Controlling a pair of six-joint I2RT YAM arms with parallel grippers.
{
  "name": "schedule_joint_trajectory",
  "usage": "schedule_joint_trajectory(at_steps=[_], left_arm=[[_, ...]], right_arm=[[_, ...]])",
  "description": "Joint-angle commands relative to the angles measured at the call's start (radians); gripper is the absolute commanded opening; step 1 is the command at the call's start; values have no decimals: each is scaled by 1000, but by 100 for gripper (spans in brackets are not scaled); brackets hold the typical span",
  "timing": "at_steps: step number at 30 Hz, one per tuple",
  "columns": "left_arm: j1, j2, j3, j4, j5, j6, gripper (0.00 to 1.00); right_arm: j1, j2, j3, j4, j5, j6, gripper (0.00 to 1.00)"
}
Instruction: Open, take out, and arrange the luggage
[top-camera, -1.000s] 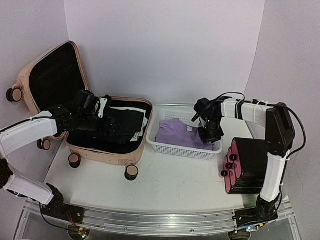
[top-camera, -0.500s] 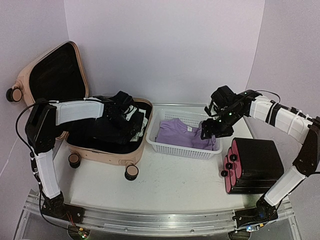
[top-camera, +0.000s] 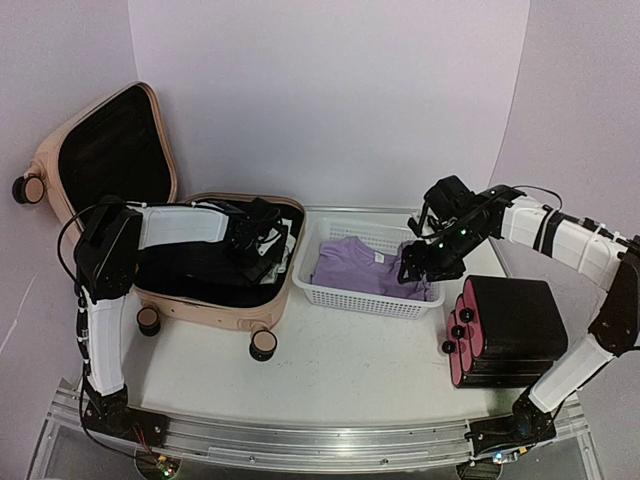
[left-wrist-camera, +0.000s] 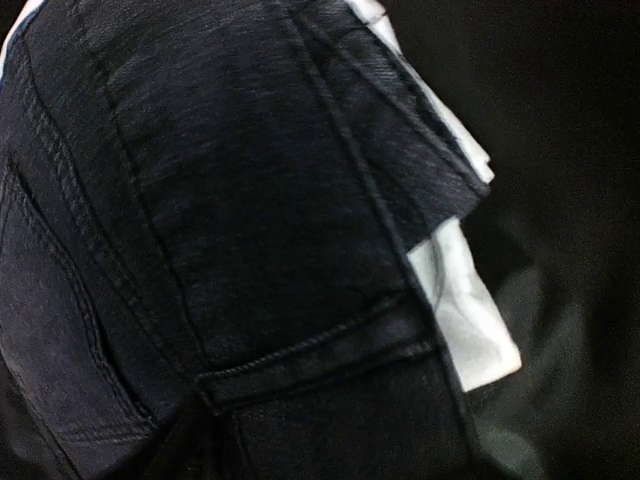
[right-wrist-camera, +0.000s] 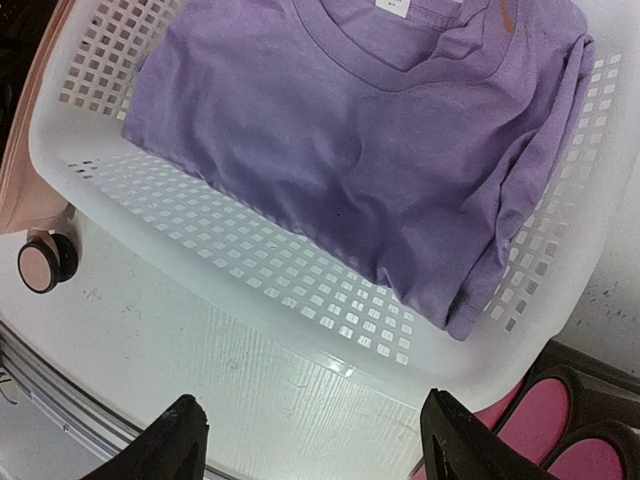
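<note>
- Two arms split the work in the top view: the left gripper (top-camera: 262, 232) reaches into the luggage (top-camera: 215, 300), the right gripper (top-camera: 418, 268) hovers over the white basket (top-camera: 350, 297), most likely so that one picks while the other places.
- The luggage sits at nine o'clock on the table (top-camera: 340, 370). It is a pale pink hard shell with rounded corners, its black-lined lid (top-camera: 60, 150) propped open toward ten o'clock so the contents can be reached.
- Dark clothes (top-camera: 200, 265) fill the lower half, and the pink-and-black wheels face six o'clock.
- The basket, just beside the luggage at its three o'clock, holds a folded purple shirt (top-camera: 355, 268). A black case (top-camera: 505, 325) lies at four o'clock.
- From this view I cannot tell whether the left jaws are apart or closed.
- The left wrist view shows only dark jeans (left-wrist-camera: 220, 220) over a white cloth (left-wrist-camera: 470, 320), very close. No fingers are in view, so no grip can be judged.
- The right wrist view shows the right gripper's fingertips (right-wrist-camera: 175, 445) spread wide with nothing between them, above the basket's near wall.
- One luggage wheel (right-wrist-camera: 45, 262) peeks in at eight o'clock.
</note>
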Motion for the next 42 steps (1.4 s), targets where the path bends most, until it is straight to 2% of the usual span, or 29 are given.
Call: schedule_joint_trajectory(at_steps=[1, 7, 10, 14, 18, 23, 27, 31, 34, 42], left_arm=[[12, -34, 49, 19, -56, -3, 49], [36, -121, 37, 40, 42, -24, 22], [55, -154, 30, 51, 83, -29, 14], [70, -206, 10, 62, 116, -32, 0], [79, -285, -33, 85, 148, -44, 0], [80, -376, -66, 91, 290, -38, 0], [78, -437, -98, 92, 393, -41, 0], [78, -480, -141, 94, 469, -52, 0], [77, -493, -156, 96, 513, -61, 0], [57, -494, -168, 102, 550, -74, 0]], right_arm=[[2, -8, 6, 56, -48, 38, 74], [7, 26, 23, 163, -128, 114, 75], [10, 68, 80, 189, -167, 155, 75], [12, 130, 113, 347, -200, 347, 76], [48, 251, 215, 496, -209, 578, 79], [99, 426, 361, 699, -159, 777, 98], [122, 575, 490, 816, -171, 962, 98], [157, 691, 623, 830, -151, 1072, 98], [187, 727, 681, 782, -94, 1075, 98], [228, 764, 678, 751, -29, 1138, 98]])
